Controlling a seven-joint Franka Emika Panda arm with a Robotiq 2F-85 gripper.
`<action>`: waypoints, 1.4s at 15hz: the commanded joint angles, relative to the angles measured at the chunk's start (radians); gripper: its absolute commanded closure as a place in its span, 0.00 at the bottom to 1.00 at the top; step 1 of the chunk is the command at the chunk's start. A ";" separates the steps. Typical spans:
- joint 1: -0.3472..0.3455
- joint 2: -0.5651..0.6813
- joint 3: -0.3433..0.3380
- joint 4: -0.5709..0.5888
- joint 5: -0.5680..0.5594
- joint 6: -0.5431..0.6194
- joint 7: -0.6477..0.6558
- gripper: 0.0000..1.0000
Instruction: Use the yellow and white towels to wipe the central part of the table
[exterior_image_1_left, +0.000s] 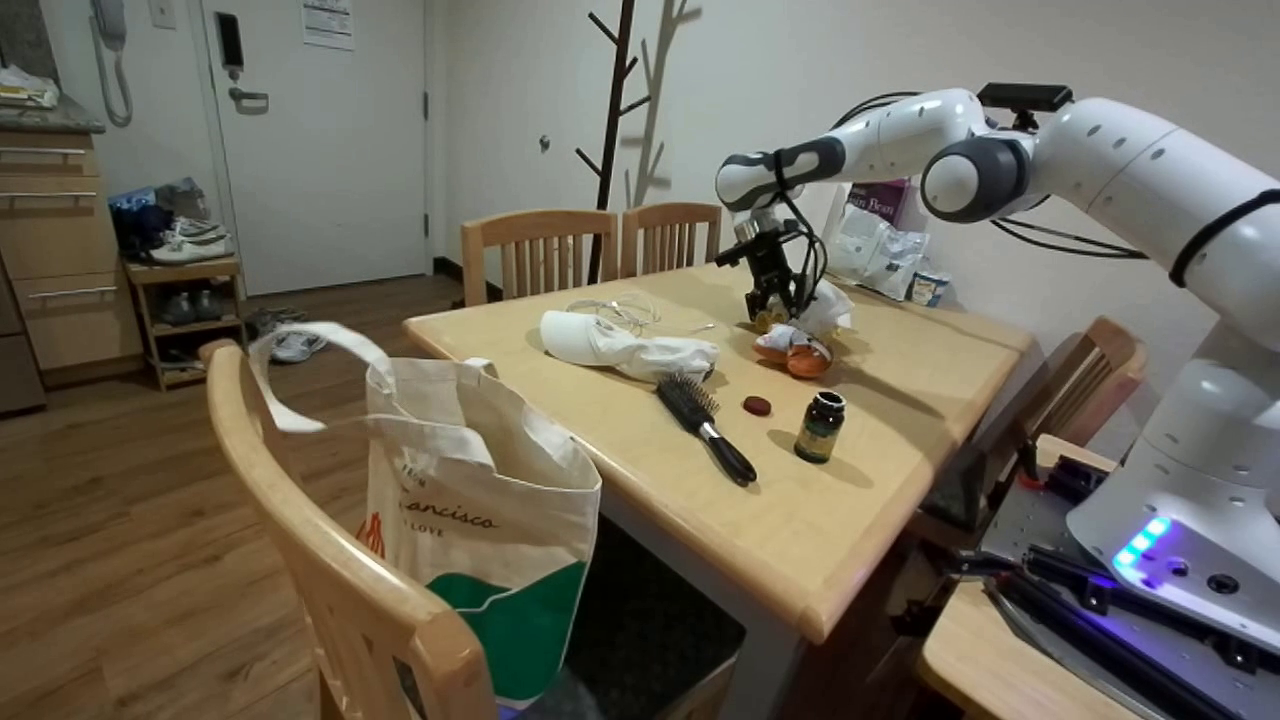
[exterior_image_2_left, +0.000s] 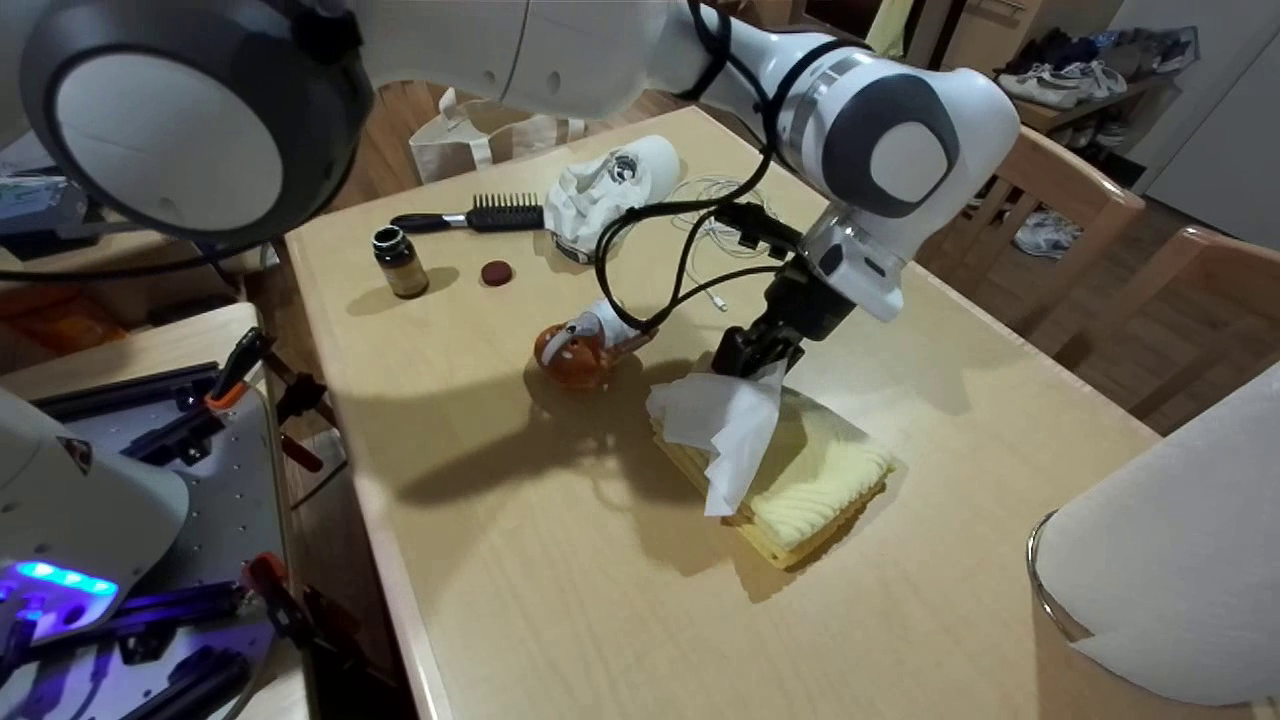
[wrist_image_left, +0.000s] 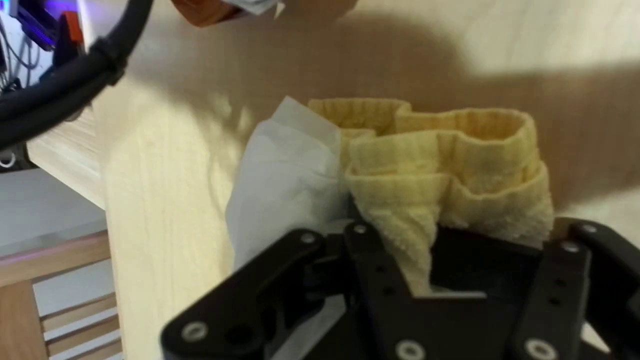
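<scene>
Open tabletop (exterior_image_2_left: 540, 610) with edges (exterior_image_2_left: 374, 500) well apart is spread beside the claw (exterior_image_2_left: 757, 360), in which the yellow and white towels (exterior_image_2_left: 825, 470) are pinched beneath the arched arm (exterior_image_1_left: 1125, 150).

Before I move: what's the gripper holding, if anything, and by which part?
Apparently the yellow towels, by bunched folds near one edge, in the gripper. Whether the white paper sheet is pinched too can't be told.

Open stretch of table (exterior_image_2_left: 975, 540) between towels (exterior_image_2_left: 820, 480) and white roll (exterior_image_2_left: 1175, 545); orange thing (exterior_image_2_left: 572, 362) between hand (exterior_image_2_left: 760, 358) and bottle (exterior_image_2_left: 401, 264); brush (exterior_image_2_left: 505, 213), hat (exterior_image_2_left: 598, 200) obstruct beyond.
</scene>
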 joint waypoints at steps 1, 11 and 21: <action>-0.077 0.078 0.027 0.034 0.097 -0.059 0.045 0.99; -0.159 -0.023 0.034 -0.099 0.408 0.148 0.248 1.00; -0.014 -0.273 -0.067 -0.552 0.393 0.515 0.606 1.00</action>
